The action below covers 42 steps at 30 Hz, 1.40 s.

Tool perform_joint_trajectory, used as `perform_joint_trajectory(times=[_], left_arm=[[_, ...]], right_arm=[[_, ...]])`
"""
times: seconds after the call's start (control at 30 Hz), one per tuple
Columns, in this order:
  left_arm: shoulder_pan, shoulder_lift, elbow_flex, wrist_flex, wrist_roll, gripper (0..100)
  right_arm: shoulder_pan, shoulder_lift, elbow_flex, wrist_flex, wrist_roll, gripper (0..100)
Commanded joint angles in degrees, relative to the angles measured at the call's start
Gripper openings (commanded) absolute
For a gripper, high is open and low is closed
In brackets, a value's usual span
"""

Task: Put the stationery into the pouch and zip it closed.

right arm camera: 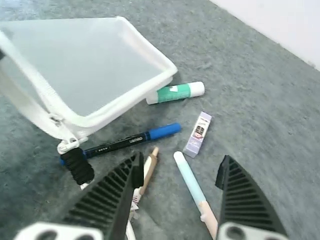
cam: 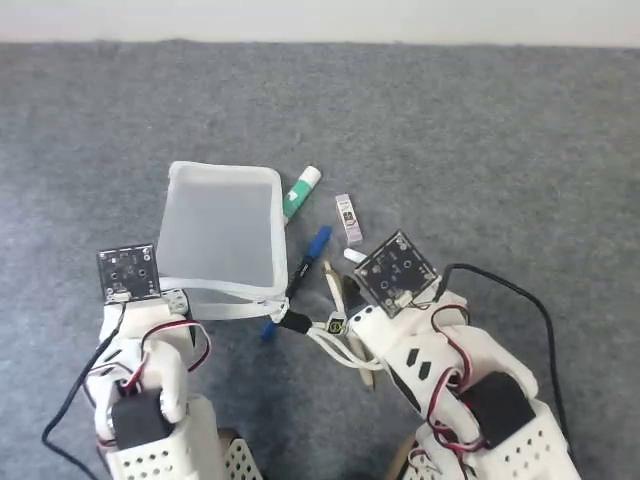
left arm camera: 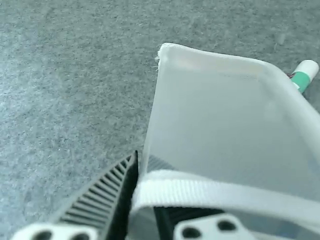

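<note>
Two robot arms work at a grey carpeted table (cam: 480, 150) where a translucent white zip pouch (cam: 220, 230) sits with loose stationery beside it.
The left gripper (left arm camera: 150, 192) is clamped on the pouch's white zipper edge. The right gripper (right arm camera: 180, 165) hangs over the loose stationery, jaws spread wide and holding nothing. Outside the pouch, on that side, are a green-and-white glue stick (right arm camera: 175, 93) against its edge, a blue-capped black marker (right arm camera: 130, 141), a small lilac eraser (right arm camera: 198, 133), a pale blue pen (right arm camera: 190, 182) and a beige pen (right arm camera: 149, 167).
</note>
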State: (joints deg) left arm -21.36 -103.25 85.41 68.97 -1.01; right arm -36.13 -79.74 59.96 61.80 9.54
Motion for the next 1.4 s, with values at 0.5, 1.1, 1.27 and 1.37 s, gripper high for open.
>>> perform_joint_trajectory(times=[0.5,1.1,1.27,1.37], left_arm=[[-0.26,-1.23,-3.82,-0.62,-0.53,1],[-0.26,-1.23,-3.82,-0.62,-0.70,1],[-0.26,-1.23,-3.82,-0.62,-0.70,1],[-0.26,-1.23,-3.82,-0.62,-0.70,1]], right_arm=[[4.62,35.12,-14.24,-2.07,2.55,20.6],[8.04,71.60,-28.75,-9.27,12.48,18.8],[8.04,77.41,-32.00,-9.27,14.59,18.8],[8.13,79.87,-33.76,-9.27,14.77,18.8]])
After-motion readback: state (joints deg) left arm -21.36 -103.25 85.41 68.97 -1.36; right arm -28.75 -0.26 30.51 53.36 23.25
